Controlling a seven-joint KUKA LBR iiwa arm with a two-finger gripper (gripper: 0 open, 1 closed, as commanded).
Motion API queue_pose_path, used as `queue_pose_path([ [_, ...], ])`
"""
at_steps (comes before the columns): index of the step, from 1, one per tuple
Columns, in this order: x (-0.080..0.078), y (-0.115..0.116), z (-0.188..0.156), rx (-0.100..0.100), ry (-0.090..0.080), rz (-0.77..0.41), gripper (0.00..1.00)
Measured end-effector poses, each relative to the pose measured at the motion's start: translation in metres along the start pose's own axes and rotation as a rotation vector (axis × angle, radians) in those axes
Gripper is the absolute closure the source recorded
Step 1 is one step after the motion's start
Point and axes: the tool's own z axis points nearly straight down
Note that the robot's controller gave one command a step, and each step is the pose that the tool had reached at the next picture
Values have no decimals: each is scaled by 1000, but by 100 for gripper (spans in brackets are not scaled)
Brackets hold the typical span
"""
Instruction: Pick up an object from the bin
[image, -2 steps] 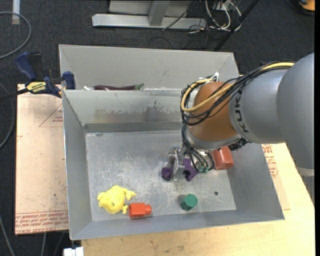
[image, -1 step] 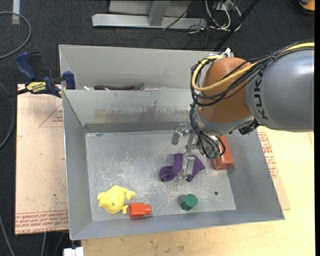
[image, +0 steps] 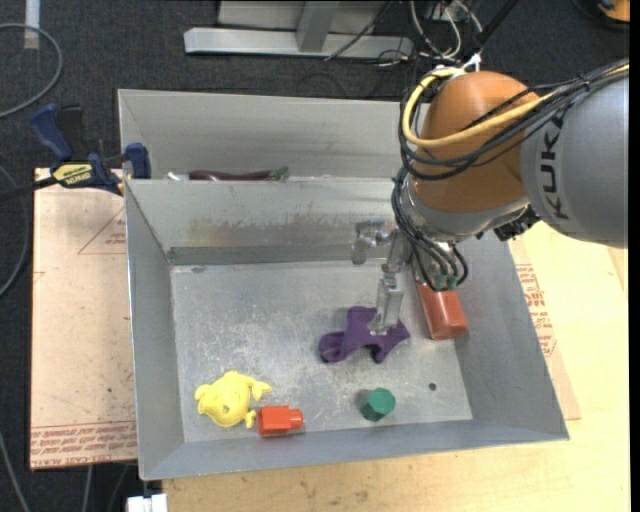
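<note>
— Looking down into the grey bin (image: 150, 300), where do you make out the gripper (image: 386, 322)?
— Low inside, a little right of the middle of the floor. The arm (image: 590, 170) reaches in from the right, with its orange cover (image: 470, 120) and a loop of yellow cable above the far right part of the bin.
— And what's under it?
— A purple toy (image: 352, 340), a bent shape with stubby limbs, lying on the floor just right of centre. The gripper's tip meets the toy's right-hand end, touching it as far as I can see.
— Closed on it, or spread?
— I cannot tell from where I stand. The lower end reads as one narrow metal stem, and whether any of the purple sits inside the grasp is hidden.
— Anything close by?
— A red-orange block (image: 443, 312) just to the right of the gripper, at the foot of the right wall, near the toy but apart from it. Nearer the front edge there's a small green cylinder (image: 378, 404), on its own below the toy. At the front left lies a yellow toy (image: 228, 398), with a small orange brick (image: 280, 421) right beside it, the two seeming to touch. Those are well apart from the gripper
</note>
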Motion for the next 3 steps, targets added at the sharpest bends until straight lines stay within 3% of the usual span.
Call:
queue_pose_path([
  [1,26,-46,144,1,11,125,100],
  [2,25,-46,144,1,10,125,100],
  [3,29,-49,100,0,17,124,100],
])
